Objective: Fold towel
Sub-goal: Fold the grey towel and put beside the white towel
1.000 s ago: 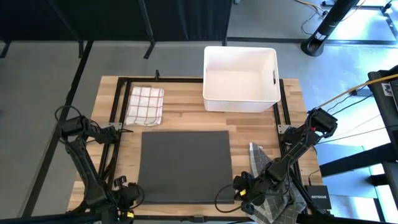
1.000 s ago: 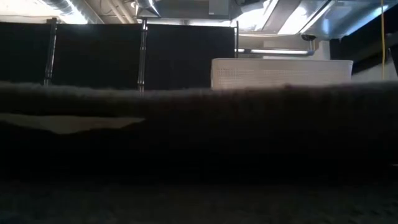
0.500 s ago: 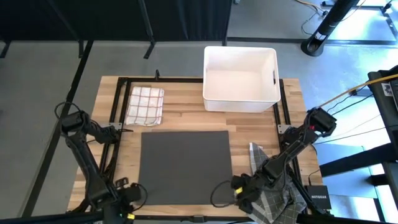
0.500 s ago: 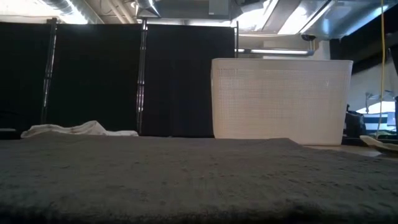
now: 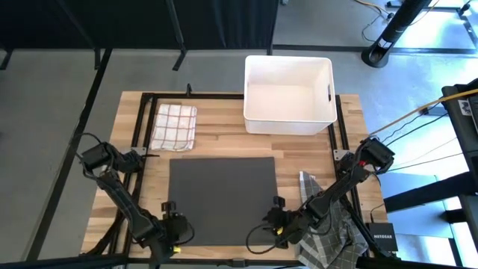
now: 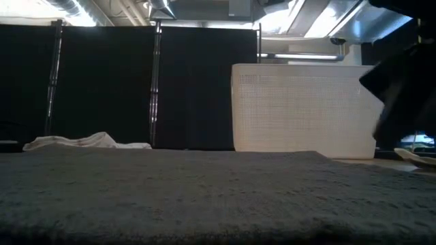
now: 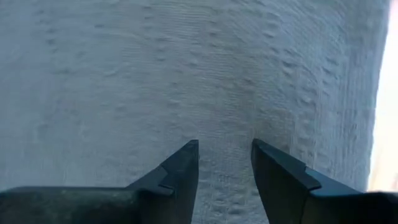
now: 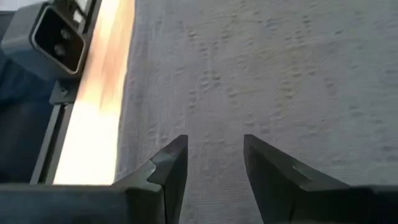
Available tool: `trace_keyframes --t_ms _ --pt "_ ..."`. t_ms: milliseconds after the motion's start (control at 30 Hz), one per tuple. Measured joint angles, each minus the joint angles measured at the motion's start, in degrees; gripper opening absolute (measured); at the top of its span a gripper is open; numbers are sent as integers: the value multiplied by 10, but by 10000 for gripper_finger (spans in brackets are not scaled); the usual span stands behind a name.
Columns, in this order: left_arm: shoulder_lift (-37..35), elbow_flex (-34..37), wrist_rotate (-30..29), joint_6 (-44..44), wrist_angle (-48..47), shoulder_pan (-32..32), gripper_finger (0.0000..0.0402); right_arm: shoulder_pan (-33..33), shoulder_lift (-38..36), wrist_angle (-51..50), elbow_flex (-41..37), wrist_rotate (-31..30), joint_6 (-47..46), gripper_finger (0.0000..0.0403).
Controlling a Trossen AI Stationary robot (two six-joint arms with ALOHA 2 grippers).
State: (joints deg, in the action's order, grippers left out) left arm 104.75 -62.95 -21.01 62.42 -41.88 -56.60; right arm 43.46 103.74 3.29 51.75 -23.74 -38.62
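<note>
the grey towel (image 5: 222,200) lies flat in the middle of the table (image 5: 224,142), its near edge close to the table's front border. the left gripper (image 5: 178,229) is at the near left corner and the right gripper (image 5: 275,224) at the near right corner, both low over the cloth. in the left wrist view the left gripper (image 7: 225,163) has its fingers a little apart with only cloth seen between them, pinching nothing. in the right wrist view the right gripper (image 8: 215,155) is the same, spread and empty, above the towel (image 8: 261,68) beside the wooden strip of table (image 8: 93,118).

i judge that the step in hand is to take the two near corners. to do it well, each gripper should go down at the very edge, so one finger slides under the cloth and one stays on top, then close firmly. both should grip at the same distance from the edge, or the fold will come out skewed. after that, lift only a little and carry both corners together to the far edge.

the towel is dark grey, square-like, spread smooth with no visible wrinkles, and its surface shows a fine woven, slightly pimpled texture. it looks soft and thin, so it will probably hang down when lifted.
</note>
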Motion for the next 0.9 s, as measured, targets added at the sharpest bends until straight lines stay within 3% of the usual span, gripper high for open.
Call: trace_keyframes --t_ms 300,500,700,767,900 --pt "14 -1 1 -43 16 10 148 -4 9 1 0 -6 -16 159" --pt "15 -1 2 -37 19 17 186 -17 9 -1 0 5 -38 159" --pt "-24 -35 44 -74 -17 47 219 -38 -3 -22 0 19 -30 159" --pt "-48 -45 23 -92 -39 60 221 -50 -15 -40 0 18 -16 159" --pt "-111 -47 -83 -134 -84 92 218 -86 -48 -86 0 18 15 163"
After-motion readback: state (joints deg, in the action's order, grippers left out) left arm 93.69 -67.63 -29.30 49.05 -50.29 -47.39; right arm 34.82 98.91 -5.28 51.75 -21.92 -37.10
